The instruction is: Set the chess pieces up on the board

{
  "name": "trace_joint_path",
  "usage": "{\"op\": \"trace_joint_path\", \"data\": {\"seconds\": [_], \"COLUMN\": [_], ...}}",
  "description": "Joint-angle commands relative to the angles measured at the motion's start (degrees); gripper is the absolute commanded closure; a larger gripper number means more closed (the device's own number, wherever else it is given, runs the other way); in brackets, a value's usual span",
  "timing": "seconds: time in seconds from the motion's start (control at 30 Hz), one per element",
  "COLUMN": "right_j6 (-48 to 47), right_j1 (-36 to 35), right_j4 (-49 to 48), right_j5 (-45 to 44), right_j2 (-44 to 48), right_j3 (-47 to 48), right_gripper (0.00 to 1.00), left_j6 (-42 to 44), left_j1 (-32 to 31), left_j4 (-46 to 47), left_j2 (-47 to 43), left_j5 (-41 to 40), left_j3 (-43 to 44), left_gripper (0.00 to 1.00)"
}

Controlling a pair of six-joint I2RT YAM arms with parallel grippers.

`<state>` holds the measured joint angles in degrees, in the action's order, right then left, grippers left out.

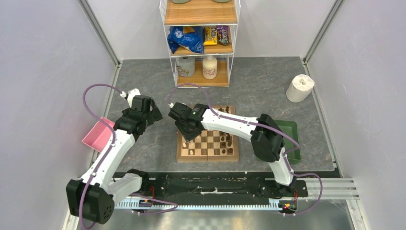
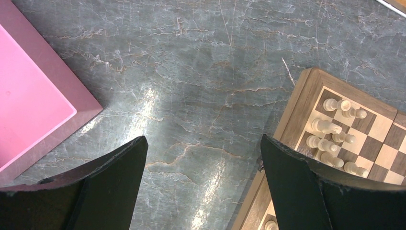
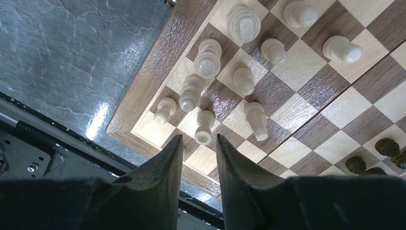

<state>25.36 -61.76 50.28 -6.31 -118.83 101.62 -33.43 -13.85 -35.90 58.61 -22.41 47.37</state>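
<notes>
The board (image 1: 207, 157) lies in the middle of the table. Cream pieces (image 1: 191, 143) stand on its left side and dark pieces (image 1: 229, 141) on its right. My right gripper (image 1: 187, 132) hovers over the board's left part. In the right wrist view the right gripper (image 3: 198, 139) is narrowly open and empty, its tips on either side of a cream rook (image 3: 205, 125) below it, over the board's near-left corner (image 3: 143, 96). My left gripper (image 2: 203, 143) is wide open and empty over bare table left of the board (image 2: 294, 108), where cream pieces (image 2: 328, 127) show.
A pink tray (image 1: 98, 135) sits at the left, also in the left wrist view (image 2: 28, 96). A green tray (image 1: 288, 130) sits right of the board. A paper roll (image 1: 300, 87) stands at the back right. A wire shelf (image 1: 201, 45) with snacks stands at the back.
</notes>
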Motion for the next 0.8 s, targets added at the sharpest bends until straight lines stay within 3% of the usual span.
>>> {"op": "trace_joint_path", "data": {"seconds": [0.0,0.77], "right_j6": [0.38,0.47], "right_j1": [-0.12,0.05], "right_j4": [-1.09,-3.52], "right_j5": [0.59,1.60], "right_j2": [0.18,-0.11], "right_j3": [-0.26,-2.62], "right_gripper": [0.61,0.63], "left_j6": [-1.29,-1.43], "left_j1": [0.31,0.31], "left_j4": [1.18,1.23], "left_j2": [0.28,-0.47], "left_j5": [-0.70,-0.44], "left_j3": [-0.27,-0.77], "left_gripper": [0.05,0.05]}}
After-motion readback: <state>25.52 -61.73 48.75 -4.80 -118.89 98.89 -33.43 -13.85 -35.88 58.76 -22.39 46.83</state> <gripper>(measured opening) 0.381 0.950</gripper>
